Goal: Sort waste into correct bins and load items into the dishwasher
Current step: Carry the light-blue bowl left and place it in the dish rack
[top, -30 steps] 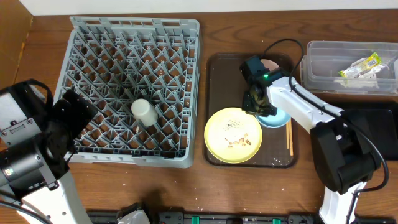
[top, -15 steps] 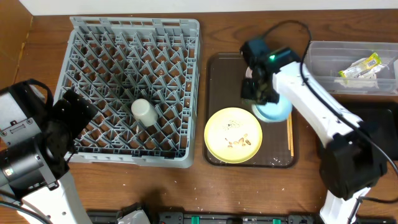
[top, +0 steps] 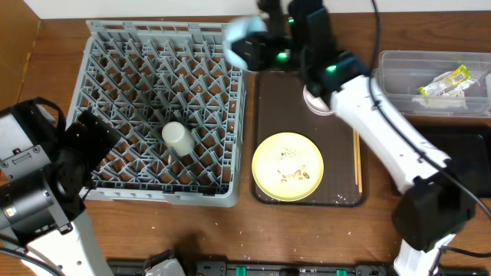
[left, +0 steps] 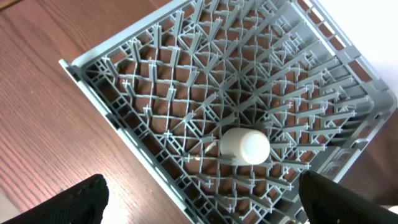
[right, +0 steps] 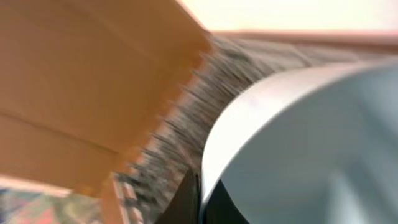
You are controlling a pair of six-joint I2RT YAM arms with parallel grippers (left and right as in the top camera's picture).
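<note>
My right gripper is shut on the rim of the light blue bowl and holds it in the air over the far right corner of the grey dish rack. In the right wrist view the bowl fills the right part of the frame, blurred. A small pale cup lies in the rack; it also shows in the left wrist view. My left gripper is open and empty above the rack's near left side. The pink bowl, yellow plate with food scraps and chopsticks are on the brown tray.
A clear tub at the far right holds a green-yellow wrapper. A black bin sits in front of it, partly behind my right arm. A pale crumpled wrapper lies at the table's front edge.
My right gripper lifted the light blue bowl off the tray and swung it left and back to the rack's far right corner, uncovering the pink bowl. The left arm has not moved.
</note>
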